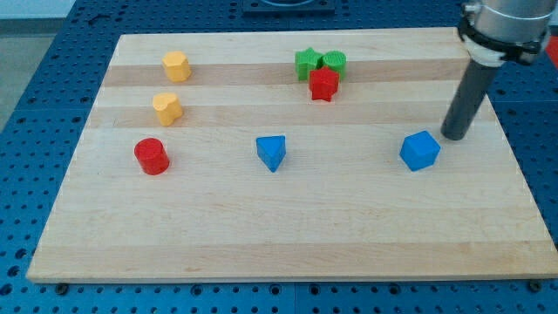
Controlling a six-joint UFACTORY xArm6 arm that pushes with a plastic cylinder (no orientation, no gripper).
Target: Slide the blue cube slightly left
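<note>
The blue cube (419, 151) sits on the wooden board (288, 235) at the view's right. My tip (453, 137) rests on the board just to the right of the cube and a little above it, with a small gap between them. The dark rod rises from the tip toward the view's top right corner.
A blue triangular block (271, 153) lies near the middle. A red cylinder (152, 156) is at the left. Two yellow blocks (176, 66) (166, 109) sit at upper left. A green star (307, 62), a green block (334, 62) and a red star (323, 85) cluster at top centre.
</note>
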